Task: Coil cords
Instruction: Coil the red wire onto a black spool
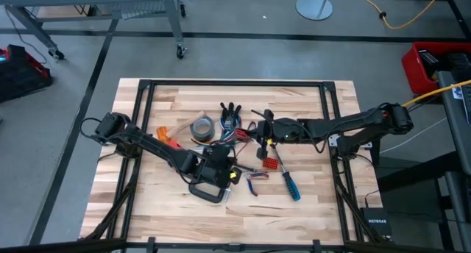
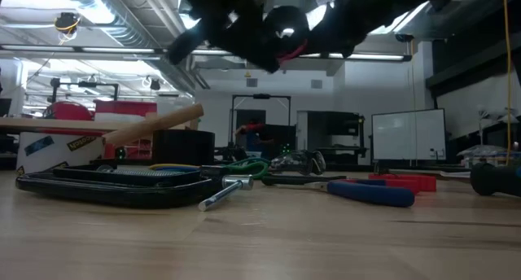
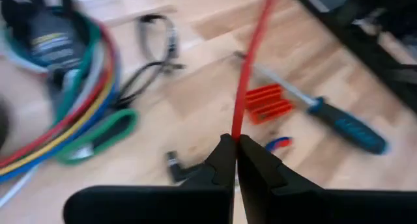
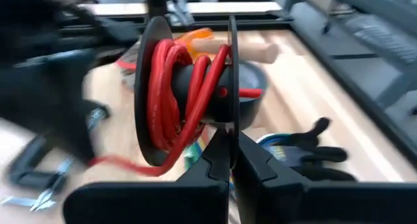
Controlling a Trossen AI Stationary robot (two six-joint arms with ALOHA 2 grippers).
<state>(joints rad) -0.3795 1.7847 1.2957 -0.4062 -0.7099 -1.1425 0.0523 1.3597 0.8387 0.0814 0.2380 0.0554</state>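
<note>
A black spool [image 4: 189, 87] with red cord wound on it hangs in my right gripper [image 4: 231, 138], above the table's middle [image 1: 259, 132]. It also shows in the low view as a dark shape overhead [image 2: 285, 28]. A strand of the red cord [image 3: 246, 74] runs from the spool to my left gripper [image 3: 234, 142], which is shut on it just left of the middle [image 1: 219, 165]. A bundle of red, blue, green, yellow and white cords [image 3: 65, 120] lies on the table beside a black glove. My left gripper pinches one strand of the red cord [image 3: 238, 123] between its two fingertips. The strand runs on straight from the fingers toward the spool, clear of the table. My right gripper pinches the rim of one thin black flange [image 4: 232, 116] of the spool between its two fingers. The spool is lifted clear of the table, its flanges on edge.
A blue-handled screwdriver [image 1: 291, 181] and a small orange-red ribbed block [image 1: 271, 165] lie right of the middle. A grey tape roll [image 1: 201, 128], a wooden-handled tool [image 1: 165, 134] and a black clamp [image 1: 210, 190] lie around my left gripper. A black glove [image 1: 230, 113] lies farther back.
</note>
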